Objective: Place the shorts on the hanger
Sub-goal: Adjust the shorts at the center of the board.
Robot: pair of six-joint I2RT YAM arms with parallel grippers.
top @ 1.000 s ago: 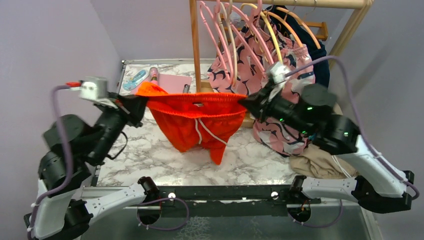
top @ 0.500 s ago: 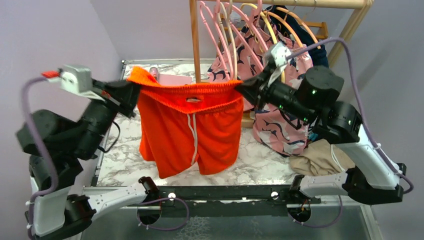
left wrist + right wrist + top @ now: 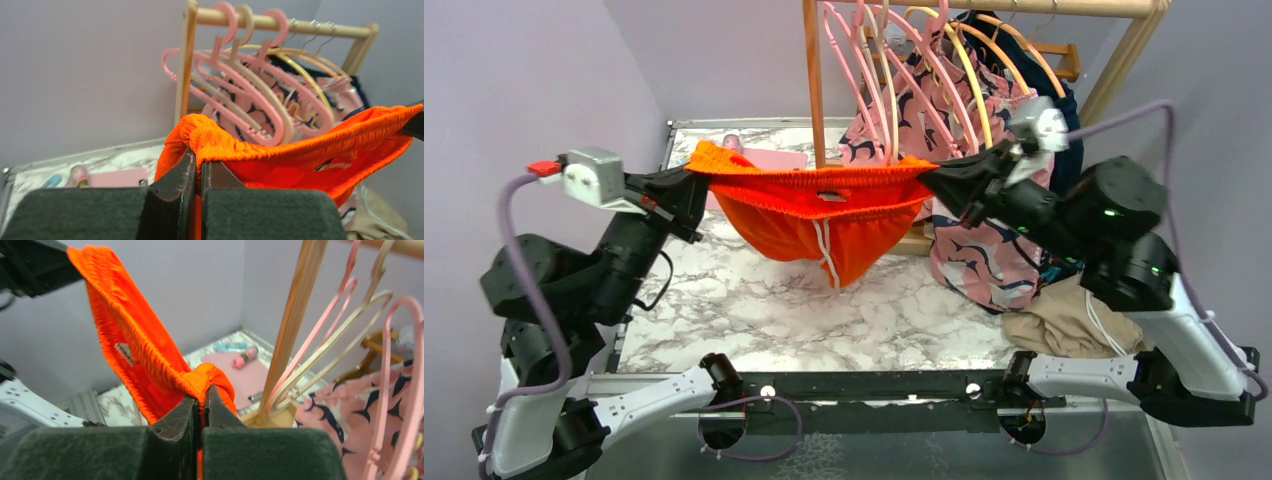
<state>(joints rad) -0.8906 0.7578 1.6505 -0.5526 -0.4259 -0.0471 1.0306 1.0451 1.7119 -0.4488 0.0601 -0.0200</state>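
**A:** Both arms are up off the counter (image 3: 754,300) and the shorts (image 3: 829,205) hang between them like a banner, clear of the marble.

**B:** The left gripper (image 3: 197,165) has its jaws pressed together on one end of the waistband, with orange fabric bunching over the tips. The right gripper (image 3: 202,400) is pinching the other end the same way.

**A:** That's why the band runs nearly straight across. Pulled taut from both corners, the opening is spread wide, while the legs and the white drawstring (image 3: 829,265) sag below.

**B:** A spread waistband is what you want if it has to go over a hanger arm. The target is the hanger (image 3: 975,88), the thin pale-yellow one on the wooden rack (image 3: 813,90), tucked among the pink hangers (image 3: 879,90).

**A:** The shorts sit in front of the rack, just below those hangers. From above I can't tell whether the fabric touches any of them; it looks apart.

**B:** I'd call this the shaking-out step, with the hanging not yet done. The right end is closest to the hanger, near the shark-print shorts (image 3: 984,260).

**A:** The risk, I'd say, is snagging a pink neighbour, because they're packed tight.
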